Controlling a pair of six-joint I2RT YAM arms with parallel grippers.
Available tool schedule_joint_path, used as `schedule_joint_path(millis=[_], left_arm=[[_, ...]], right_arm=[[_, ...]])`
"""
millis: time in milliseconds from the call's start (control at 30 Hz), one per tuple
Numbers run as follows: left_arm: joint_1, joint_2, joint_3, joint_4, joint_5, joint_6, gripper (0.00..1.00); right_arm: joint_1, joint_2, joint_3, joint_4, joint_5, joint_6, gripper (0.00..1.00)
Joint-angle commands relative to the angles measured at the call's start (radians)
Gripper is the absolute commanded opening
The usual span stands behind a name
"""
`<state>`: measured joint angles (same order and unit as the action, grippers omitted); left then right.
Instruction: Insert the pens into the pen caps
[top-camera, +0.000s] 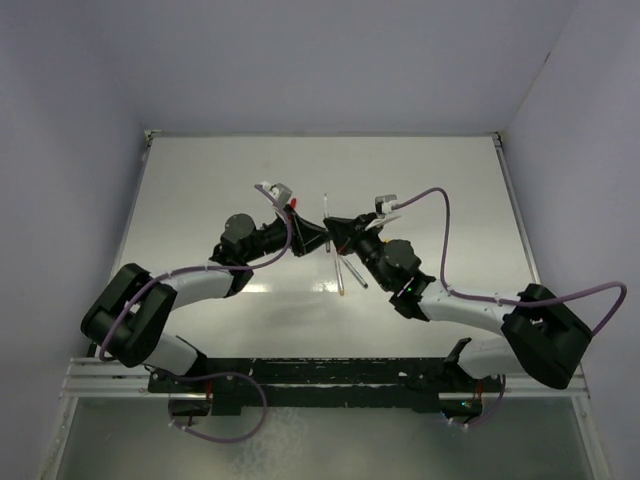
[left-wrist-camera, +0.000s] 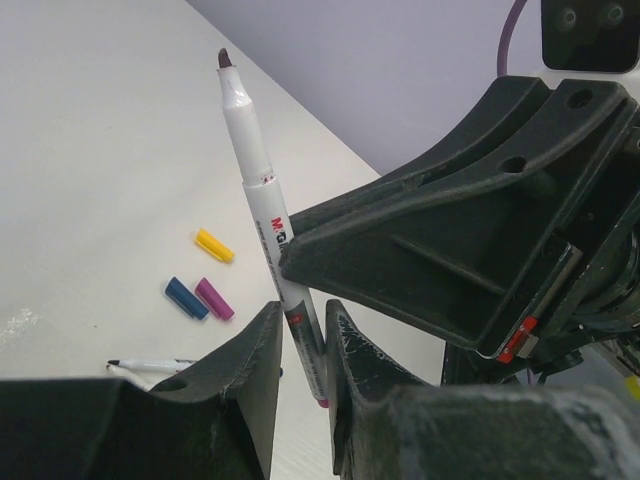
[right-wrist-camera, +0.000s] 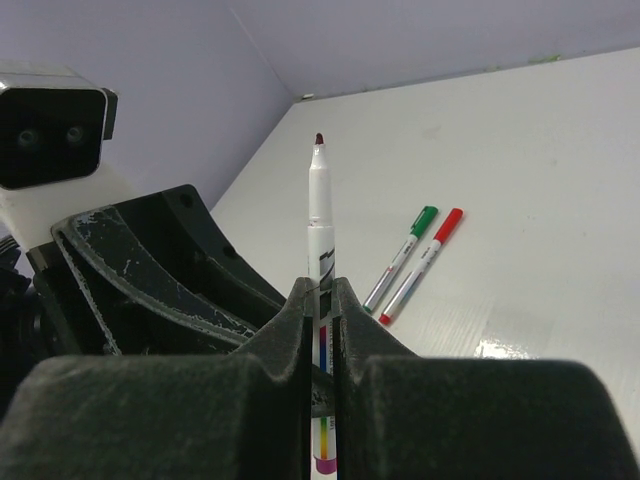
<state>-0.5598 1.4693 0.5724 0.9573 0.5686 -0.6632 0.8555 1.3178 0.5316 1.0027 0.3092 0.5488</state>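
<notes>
Two pens lie side by side on the table (right-wrist-camera: 560, 200) with caps on, the green pen (right-wrist-camera: 400, 260) and the red pen (right-wrist-camera: 420, 268). A third, bare pen (right-wrist-camera: 319, 200) stands upright with its dark tip up, clamped between the closed fingers of the right gripper (right-wrist-camera: 320, 300). The left gripper (left-wrist-camera: 300, 325) flanks the lower barrel of that same pen, just under the right one's hold. Its fingers sit so near the barrel that I cannot tell whether they pinch it. The purple cap (left-wrist-camera: 214, 298), blue cap (left-wrist-camera: 186, 298) and yellow cap (left-wrist-camera: 215, 245) lie loose together on the table, near another bare pen (left-wrist-camera: 150, 364). This looks like a handover or regrip. Next, one gripper needs a firm hold before the other lets go to fetch the matching cap, probably purple, and press it straight onto the tip.
</notes>
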Motion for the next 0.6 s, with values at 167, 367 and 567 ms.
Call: schedule_joint_path(millis=[167, 367, 567], left_arm=[[-0.006, -0.004, 0.035, 0.058, -0.045, 0.009, 0.15], [-0.006, -0.032, 0.035, 0.015, -0.077, 0.027, 0.0], [-0.005, -0.079, 0.037, -0.116, -0.128, 0.076, 0.0]], right_arm=[[0.002, 0.018, 0.004, 0.07, -0.036, 0.037, 0.0], [0.001, 0.021, 0.003, 0.057, -0.037, 0.043, 0.0], [0.001, -0.058, 0.02, -0.019, -0.005, -0.037, 0.1]])
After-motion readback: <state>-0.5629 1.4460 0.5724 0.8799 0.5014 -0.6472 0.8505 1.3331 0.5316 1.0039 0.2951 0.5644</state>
